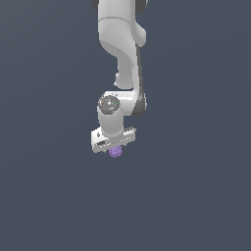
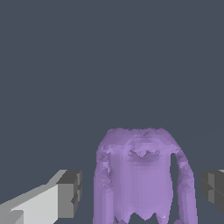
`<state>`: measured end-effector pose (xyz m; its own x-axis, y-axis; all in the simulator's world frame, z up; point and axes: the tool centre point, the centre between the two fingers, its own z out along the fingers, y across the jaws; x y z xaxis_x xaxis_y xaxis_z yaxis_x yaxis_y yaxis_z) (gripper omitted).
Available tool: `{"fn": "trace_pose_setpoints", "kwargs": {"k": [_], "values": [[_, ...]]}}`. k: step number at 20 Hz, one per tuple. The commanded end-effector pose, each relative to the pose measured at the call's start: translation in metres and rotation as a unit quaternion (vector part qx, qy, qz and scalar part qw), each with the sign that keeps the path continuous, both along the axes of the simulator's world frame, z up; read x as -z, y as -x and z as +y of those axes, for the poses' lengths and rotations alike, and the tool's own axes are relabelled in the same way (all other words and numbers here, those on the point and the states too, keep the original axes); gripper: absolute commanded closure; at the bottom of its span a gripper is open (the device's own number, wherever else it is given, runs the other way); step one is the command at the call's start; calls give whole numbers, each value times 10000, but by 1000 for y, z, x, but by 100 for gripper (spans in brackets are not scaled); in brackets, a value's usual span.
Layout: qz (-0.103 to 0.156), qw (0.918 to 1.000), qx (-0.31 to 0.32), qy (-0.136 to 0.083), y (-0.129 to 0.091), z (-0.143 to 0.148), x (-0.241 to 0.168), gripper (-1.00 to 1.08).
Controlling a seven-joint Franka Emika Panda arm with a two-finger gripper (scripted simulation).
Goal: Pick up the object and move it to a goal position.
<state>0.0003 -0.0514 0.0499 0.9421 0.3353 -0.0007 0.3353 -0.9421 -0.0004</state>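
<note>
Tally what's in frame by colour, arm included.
Light-purple: 1, the lumpy block, sitting between the open pincer fingers, gaps visible on both sides.
White: 1, the arm.
Total: 2

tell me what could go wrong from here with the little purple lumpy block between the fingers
1. In the wrist view the light-purple lumpy block sits between the dark finger pads with gaps on both sides, so the white gripper has no hold yet; lifting now would likely leave it behind.
2. The block's lumpy, uneven sides may let it twist or slip as the pads close.
</note>
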Motion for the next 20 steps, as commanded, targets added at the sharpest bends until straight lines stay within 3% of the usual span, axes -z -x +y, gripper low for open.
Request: {"fn": "trace_pose_setpoints", "kwargs": {"k": [1, 5, 6, 20], "values": [[-4, 10000, -6, 1, 0, 0, 10, -92], [-4, 10000, -6, 1, -1, 0, 14, -92], [-4, 10000, -6, 1, -1, 0, 14, 108], [-7, 10000, -5, 2, 0, 0, 10, 108]]}}
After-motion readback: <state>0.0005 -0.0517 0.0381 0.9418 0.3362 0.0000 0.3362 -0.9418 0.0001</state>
